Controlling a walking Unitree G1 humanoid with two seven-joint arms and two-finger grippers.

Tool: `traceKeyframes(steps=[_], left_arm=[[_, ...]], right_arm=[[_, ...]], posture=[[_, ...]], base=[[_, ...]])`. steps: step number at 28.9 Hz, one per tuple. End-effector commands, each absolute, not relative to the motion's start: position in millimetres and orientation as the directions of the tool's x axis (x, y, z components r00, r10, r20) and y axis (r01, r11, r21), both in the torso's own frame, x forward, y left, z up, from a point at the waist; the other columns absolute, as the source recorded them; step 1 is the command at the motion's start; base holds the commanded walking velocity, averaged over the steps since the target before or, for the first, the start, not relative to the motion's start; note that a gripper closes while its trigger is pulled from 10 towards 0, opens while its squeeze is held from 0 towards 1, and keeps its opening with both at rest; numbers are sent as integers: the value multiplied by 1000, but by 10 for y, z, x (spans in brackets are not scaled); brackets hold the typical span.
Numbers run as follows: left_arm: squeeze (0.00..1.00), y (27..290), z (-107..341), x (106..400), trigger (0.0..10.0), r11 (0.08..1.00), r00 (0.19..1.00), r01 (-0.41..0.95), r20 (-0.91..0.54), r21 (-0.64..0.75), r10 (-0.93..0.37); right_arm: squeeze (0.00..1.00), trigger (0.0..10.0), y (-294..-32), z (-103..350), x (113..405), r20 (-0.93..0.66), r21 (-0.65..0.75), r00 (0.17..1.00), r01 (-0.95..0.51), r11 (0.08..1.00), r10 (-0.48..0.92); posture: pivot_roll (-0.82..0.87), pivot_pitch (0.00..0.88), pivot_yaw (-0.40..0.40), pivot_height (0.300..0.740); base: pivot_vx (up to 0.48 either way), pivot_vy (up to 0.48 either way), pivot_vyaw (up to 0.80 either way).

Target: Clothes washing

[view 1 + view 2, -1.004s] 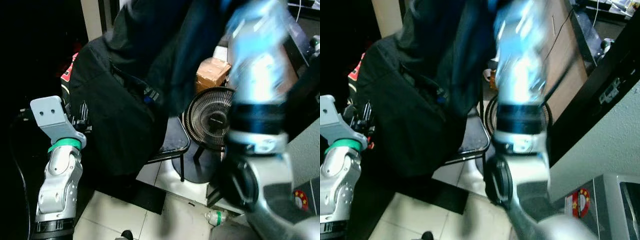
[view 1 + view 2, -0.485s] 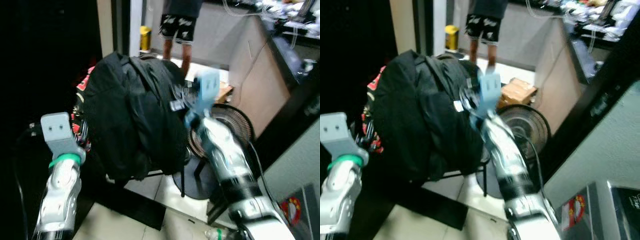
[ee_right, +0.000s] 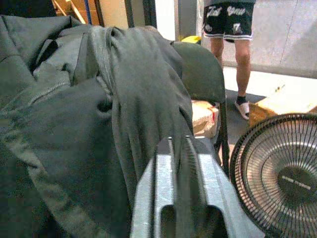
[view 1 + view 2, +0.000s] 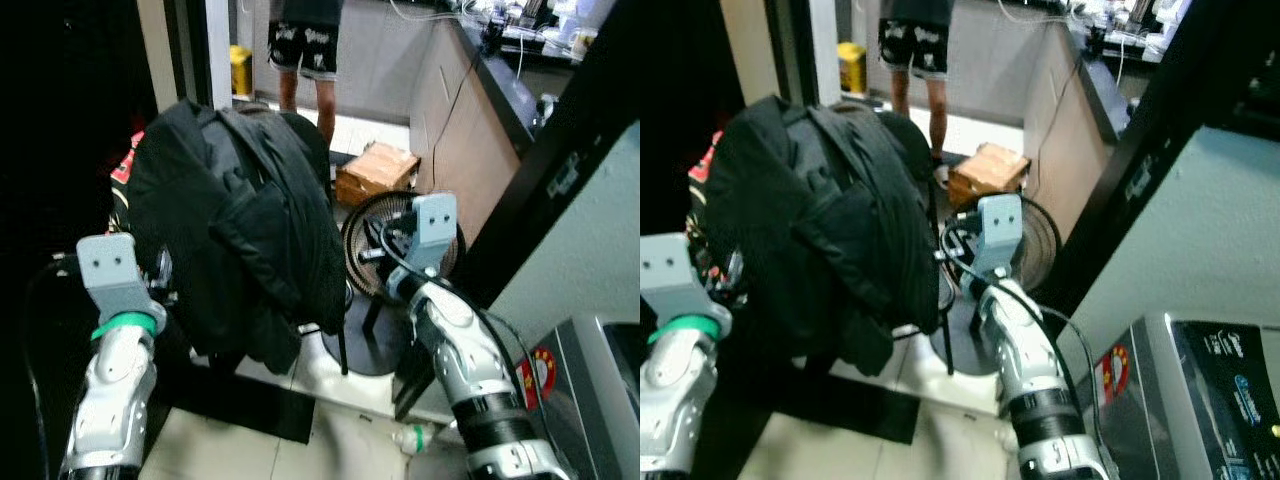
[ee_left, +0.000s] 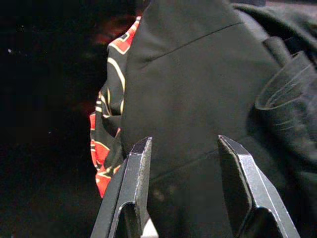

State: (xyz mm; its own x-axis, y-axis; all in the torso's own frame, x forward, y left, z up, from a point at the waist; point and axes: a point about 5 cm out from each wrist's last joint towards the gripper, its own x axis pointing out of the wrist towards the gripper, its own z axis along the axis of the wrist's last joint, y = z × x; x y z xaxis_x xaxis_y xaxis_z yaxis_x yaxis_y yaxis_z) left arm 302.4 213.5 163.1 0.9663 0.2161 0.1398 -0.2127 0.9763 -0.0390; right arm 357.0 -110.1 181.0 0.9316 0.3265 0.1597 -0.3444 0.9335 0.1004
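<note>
Now a heap of black clothes (image 4: 240, 220) hangs over a dark chair (image 3: 200, 72), and a red patterned garment (image 5: 106, 134) shows at its side. The left end effector (image 5: 185, 163) is close before the black cloth with its two fingers (image 5: 136, 183) spread wide and nothing between them. The right end effector (image 3: 177, 148) points at the hanging black cloth; its fingers stand narrow, almost together, with only a thin slit, and I cannot tell if a fold of cloth is caught there. The right arm (image 4: 455, 345) reaches across in front of a round floor fan (image 4: 385, 245), which stands just beside the chair. Behind the fan lies a cardboard box (image 4: 375, 172) on the floor. A person's legs (image 4: 300, 70) in dark shorts stand farther back, near a counter (image 4: 455, 100). A plastic bottle (image 4: 412, 437) lies on the tiled floor (image 4: 330, 440). At the robot's right stands a washing machine (image 4: 1200, 390).
</note>
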Motion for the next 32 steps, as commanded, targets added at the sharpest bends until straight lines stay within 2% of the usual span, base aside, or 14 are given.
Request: traceKeyframes(steps=[1, 2, 3, 4, 7, 8, 19, 27, 32], left_arm=[[0, 2101, 1538, 3016, 10000, 979, 974, -202, 94, -37, 205], [0, 2086, 1530, 3018, 10000, 979, 975, -200, 89, -36, 202], [0, 2078, 1529, 3019, 10000, 979, 976, -199, 87, -34, 201], [0, 2073, 1530, 3017, 10000, 980, 976, -198, 88, -35, 200], [0, 2068, 1532, 3015, 10000, 980, 976, -197, 90, -35, 199], [0, 2040, 1535, 3024, 10000, 981, 977, -190, 91, -32, 193], [0, 1882, 1595, 3083, 10000, 988, 980, -153, 130, 15, 150], [0, 1954, 1598, 3120, 10000, 983, 977, -179, 125, 36, 174], [0, 2096, 1533, 3118, 10000, 979, 979, -193, 86, 64, 187]], right_arm=[[1000, 10000, -1097, 1791, 3572, 160, 116, 934, -341, 933, 321], [949, 10000, -1078, 1768, 3573, 145, 117, 935, -341, 933, 324], [949, 10000, -1066, 1751, 3573, 135, 117, 936, -341, 933, 326], [796, 10000, -1057, 1733, 3570, 124, 112, 937, -340, 934, 326], [796, 10000, -1051, 1720, 3565, 116, 105, 938, -338, 935, 326], [0, 10000, -1044, 1709, 3562, 111, 97, 938, -338, 936, 327], [0, 10000, -901, 1651, 3527, 106, 45, 920, -383, 923, 377], [0, 10000, -848, 1570, 3530, 83, 18, 919, -388, 921, 386], [0, 10000, -829, 1468, 3504, 62, 38, 935, -351, 936, 348]], posture=[[131, 25, -33, 740], [131, 23, -34, 740], [131, 23, -34, 740], [133, 22, -35, 740], [133, 22, -35, 740], [130, 21, -35, 740], [129, 0, -32, 740], [156, 0, -22, 740], [162, 0, 29, 740]], base=[[0, 0, 0], [0, 0, 0], [0, 0, 0], [0, 0, 0], [0, 0, 0], [0, 0, 0], [0, 0, 0], [0, 0, 0], [0, 0, 0]])
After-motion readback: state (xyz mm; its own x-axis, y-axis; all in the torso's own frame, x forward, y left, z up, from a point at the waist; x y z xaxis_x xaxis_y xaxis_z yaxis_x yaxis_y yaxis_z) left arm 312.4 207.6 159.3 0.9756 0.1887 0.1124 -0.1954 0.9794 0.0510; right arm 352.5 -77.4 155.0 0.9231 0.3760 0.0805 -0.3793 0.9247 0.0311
